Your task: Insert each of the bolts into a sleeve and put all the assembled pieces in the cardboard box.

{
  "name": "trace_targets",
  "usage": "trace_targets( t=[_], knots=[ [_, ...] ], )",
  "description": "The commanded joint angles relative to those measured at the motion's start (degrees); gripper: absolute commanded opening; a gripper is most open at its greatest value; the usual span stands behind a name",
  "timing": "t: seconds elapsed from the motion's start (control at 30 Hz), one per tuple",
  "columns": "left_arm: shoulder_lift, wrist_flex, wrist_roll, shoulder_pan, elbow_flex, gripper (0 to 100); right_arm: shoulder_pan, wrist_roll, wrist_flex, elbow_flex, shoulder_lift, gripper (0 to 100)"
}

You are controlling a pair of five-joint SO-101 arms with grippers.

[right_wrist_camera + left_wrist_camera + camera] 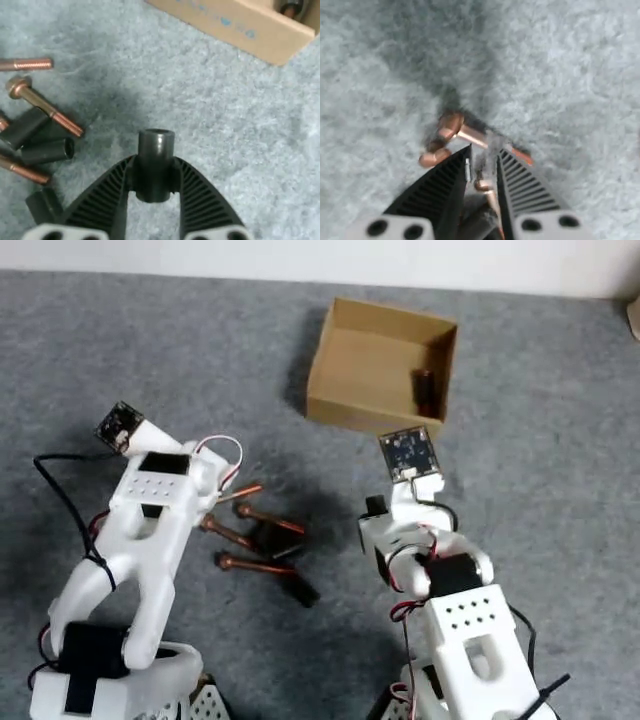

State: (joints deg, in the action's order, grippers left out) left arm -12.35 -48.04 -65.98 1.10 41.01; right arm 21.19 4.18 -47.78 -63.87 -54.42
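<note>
My left gripper (482, 167) is down at the pile of copper bolts (245, 562), its jaws narrowed on a bolt (487, 192) that lies between them. Just past its fingertips (462, 162) lie two more bolt heads (450, 124). My right gripper (154, 172) is shut on a black sleeve (156, 160), held upright with its open end up, a little above the carpet. In the high view this gripper (375, 510) hangs between the pile and the cardboard box (345, 405). One assembled piece (424, 390) lies in the box against its right wall.
Loose black sleeves (47, 150) lie among the bolts on the grey carpet (540, 470), with another (305, 592) at the pile's near edge. The box (235, 25) stands close ahead of the right gripper. Open carpet lies to the right of the box.
</note>
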Motion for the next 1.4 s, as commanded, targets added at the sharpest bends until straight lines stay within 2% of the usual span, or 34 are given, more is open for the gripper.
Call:
trace_targets(
  t=[0.0,0.27,0.43,0.5,0.73,0.9,1.2,1.37],
  knots=[
    [0.0,2.7,-0.5,0.6,0.0,9,-0.7,0.7,1.7,0.3,-1.0,0.5],
    [0.1,2.7,-0.7,0.6,0.0,9,-0.7,0.7,1.7,0.3,-1.0,0.5],
    [0.1,2.5,-0.7,0.3,0.0,23,-0.7,0.7,1.7,0.3,-1.0,0.5],
    [0.1,2.4,-0.7,0.3,0.0,26,-0.7,0.7,1.7,0.3,-1.0,0.5],
    [1.3,2.4,-2.0,0.3,0.0,20,-0.7,0.7,1.7,0.0,-1.0,0.5],
    [9.4,2.4,-2.0,-0.5,-0.4,20,-0.7,0.7,6.7,-3.4,-1.0,0.5],
    [19.6,2.3,-2.0,-0.4,-6.3,20,-0.7,0.7,7.2,-4.2,-1.0,0.5],
    [23.6,-3.8,-2.0,-0.2,-11.3,20,-0.7,0.7,7.2,-4.2,-1.0,0.5]
  ],
)
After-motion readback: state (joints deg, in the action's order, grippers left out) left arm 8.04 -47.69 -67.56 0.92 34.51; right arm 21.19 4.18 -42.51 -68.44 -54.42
